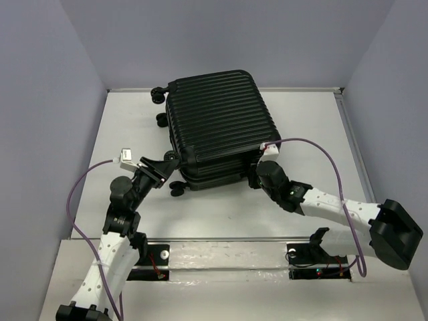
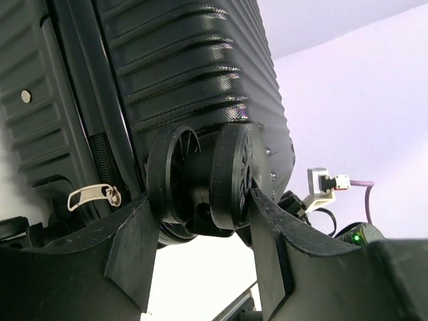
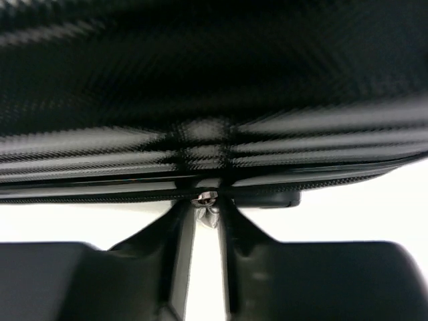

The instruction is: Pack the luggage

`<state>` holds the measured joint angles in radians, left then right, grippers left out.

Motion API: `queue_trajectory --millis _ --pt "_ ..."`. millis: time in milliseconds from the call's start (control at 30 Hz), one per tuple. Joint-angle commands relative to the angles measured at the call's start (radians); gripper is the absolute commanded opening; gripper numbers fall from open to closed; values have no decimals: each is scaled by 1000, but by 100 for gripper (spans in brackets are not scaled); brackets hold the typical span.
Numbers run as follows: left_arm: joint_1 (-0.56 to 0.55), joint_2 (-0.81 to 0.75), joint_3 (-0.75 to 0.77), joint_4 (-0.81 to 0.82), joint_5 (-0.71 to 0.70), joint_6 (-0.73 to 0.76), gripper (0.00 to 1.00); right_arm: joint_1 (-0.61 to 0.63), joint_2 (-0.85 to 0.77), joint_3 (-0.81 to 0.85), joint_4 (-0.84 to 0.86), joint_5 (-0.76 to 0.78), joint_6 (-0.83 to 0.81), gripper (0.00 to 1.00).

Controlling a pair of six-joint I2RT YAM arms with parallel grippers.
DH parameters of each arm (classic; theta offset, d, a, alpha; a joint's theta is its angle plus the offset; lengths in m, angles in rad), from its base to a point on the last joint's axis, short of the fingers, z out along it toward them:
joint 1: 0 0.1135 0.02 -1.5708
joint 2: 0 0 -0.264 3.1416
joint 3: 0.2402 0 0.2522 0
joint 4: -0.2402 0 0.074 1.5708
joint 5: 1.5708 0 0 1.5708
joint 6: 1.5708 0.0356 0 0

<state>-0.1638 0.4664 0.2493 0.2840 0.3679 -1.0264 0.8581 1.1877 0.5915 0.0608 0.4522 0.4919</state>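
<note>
Zip work is the step in hand, by my reading. The small black hard-shell suitcase with ribbed shells [image 1: 214, 114] lies flat on the pale grey tabletop [image 1: 307, 134], in the upper middle of the overhead view. Its two shells are together, so nothing of the inside shows and I cannot say what is packed.

My left claw [image 2: 200, 207] is at the case's lower left corner, grasping a twin black plastic caster wheel [image 2: 231, 170], with one finger against each outer face of the pair. I take that as a brace for the case. My right claw [image 3: 206, 217] is at the seam on the lower right of the case. Its fingers are close about a small silver metal zipper pull [image 3: 205, 198], and it looks clenched on that pull, though the wrist view is blurred.

Next I would draw the pull along the seam, in line with the zipper track and not away from the shell. The left claw would hold the wheel against the tug. The pull is small and slick, so it could slip out, and the case could swivel on its flat shell.
</note>
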Motion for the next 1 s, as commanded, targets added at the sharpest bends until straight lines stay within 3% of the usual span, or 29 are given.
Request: queue_trajectory --millis 0,200,267,400,467,567,667,700,800,967 --pt "-25 -20 15 -20 29 94 6 -2 -5 -2 154 39 5 7" --pt "-65 -17 10 7 16 75 6 50 78 -7 296 -119 -6 7" --pt "-89 -9 15 21 -1 62 6 134 202 34 356 -139 16 7" --pt "-173 6 53 29 -53 48 6 425 514 292 340 -176 10 7" --pt "-215 6 67 29 -72 43 6 446 582 381 333 -202 4 7" --pt "-233 -9 74 29 -76 25 6 434 497 282 358 -124 -1 7" --pt "-238 -11 64 32 -95 20 6 391 292 142 363 -84 -10 7" --pt "-238 0 56 50 -86 16 6 371 189 108 366 -101 -6 7" --pt "-266 32 51 98 -87 -7 6 289 89 21 385 -156 -12 7" --pt "-410 179 137 210 -197 -9 6 138 115 1 537 -412 -61 7"
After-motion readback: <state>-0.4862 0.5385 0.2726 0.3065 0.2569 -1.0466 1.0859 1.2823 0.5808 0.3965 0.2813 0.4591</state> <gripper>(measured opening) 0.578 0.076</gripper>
